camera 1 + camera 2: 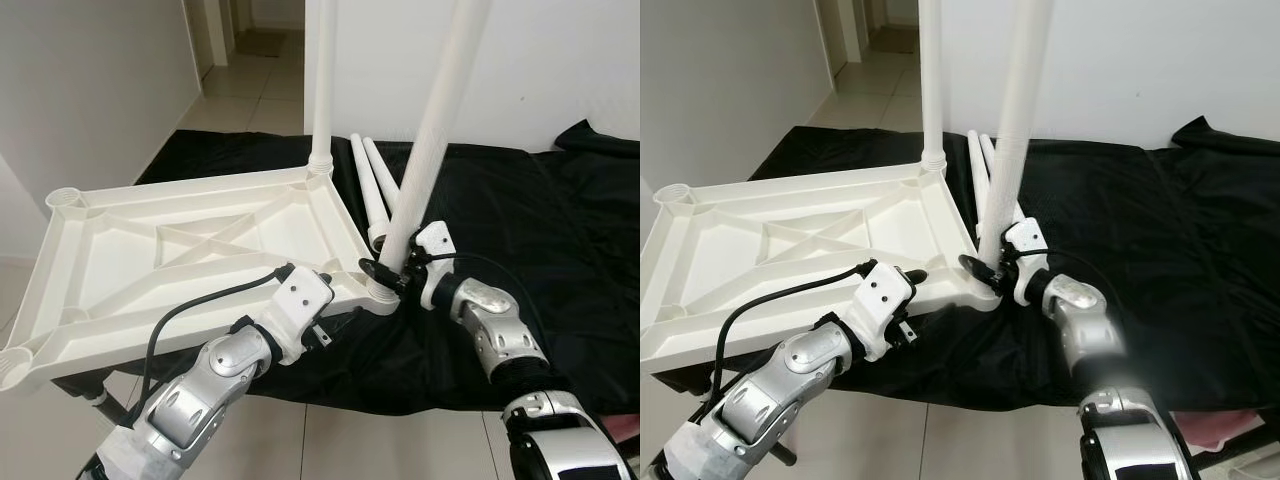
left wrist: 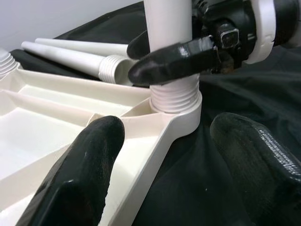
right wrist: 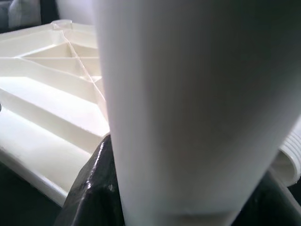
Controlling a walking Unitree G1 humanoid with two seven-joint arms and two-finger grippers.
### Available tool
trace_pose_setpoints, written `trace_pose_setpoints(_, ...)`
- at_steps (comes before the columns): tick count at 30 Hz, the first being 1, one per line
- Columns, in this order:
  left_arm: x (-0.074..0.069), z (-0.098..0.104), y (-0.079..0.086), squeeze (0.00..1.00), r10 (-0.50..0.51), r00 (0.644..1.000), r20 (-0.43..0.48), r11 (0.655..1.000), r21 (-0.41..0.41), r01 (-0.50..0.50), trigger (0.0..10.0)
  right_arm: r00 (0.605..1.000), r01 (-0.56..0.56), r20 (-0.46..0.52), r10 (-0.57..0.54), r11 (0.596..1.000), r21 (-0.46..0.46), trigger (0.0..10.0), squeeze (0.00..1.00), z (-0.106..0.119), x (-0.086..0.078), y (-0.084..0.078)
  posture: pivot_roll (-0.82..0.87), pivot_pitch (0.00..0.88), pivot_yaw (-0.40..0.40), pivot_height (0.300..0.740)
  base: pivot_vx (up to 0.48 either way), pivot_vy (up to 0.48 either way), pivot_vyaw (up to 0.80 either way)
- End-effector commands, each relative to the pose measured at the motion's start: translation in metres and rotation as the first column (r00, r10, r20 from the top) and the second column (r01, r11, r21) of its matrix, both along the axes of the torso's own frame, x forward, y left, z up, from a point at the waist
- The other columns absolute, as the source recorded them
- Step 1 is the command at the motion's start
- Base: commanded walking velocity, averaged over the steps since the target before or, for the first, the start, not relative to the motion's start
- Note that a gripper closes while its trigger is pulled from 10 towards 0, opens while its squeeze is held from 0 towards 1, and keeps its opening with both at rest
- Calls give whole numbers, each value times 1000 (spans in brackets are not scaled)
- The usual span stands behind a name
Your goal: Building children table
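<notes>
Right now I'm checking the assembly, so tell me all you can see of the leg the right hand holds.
The leg is a long, smooth white tube, plastic by its look, with a ribbed threaded end. It stands tilted in the near corner socket of the upturned tabletop, threads partly showing above the socket. The right hand is shut on it just above the threads.

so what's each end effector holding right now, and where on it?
Right end effector is shut on the table leg, low down just above its threaded end at the corner socket. Left end effector is open, holding nothing, near the tabletop edge.
</notes>
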State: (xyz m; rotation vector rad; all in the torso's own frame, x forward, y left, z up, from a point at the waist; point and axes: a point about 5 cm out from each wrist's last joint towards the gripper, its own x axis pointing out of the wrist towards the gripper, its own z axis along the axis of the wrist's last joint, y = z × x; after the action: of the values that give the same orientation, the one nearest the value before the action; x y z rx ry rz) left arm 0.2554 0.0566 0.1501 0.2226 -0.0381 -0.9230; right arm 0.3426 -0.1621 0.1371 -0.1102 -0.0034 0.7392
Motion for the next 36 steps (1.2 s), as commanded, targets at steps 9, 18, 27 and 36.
trace_pose_setpoints(9,-7,-3,-4,0,-130,991,-25,991,21,131,10000,969,239,-85,-234,969,64,10000,0,-13,-10,10,4,9,12,740,0,0,0)
trace_pose_setpoints(18,0,-6,0,0,-108,994,-26,993,42,109,10000,840,538,-140,-524,838,94,10000,0,-13,-21,36,-4,13,4,740,0,0,0)
trace_pose_setpoints(27,17,-2,19,0,-48,999,1,995,83,48,10000,714,700,-153,-683,697,155,10000,0,-9,-37,53,0,12,3,740,0,0,0)
trace_pose_setpoints(36,19,0,22,0,-55,998,2,995,84,55,10000,758,650,-118,-642,729,215,10000,1000,5,-37,44,0,13,11,740,0,0,0)
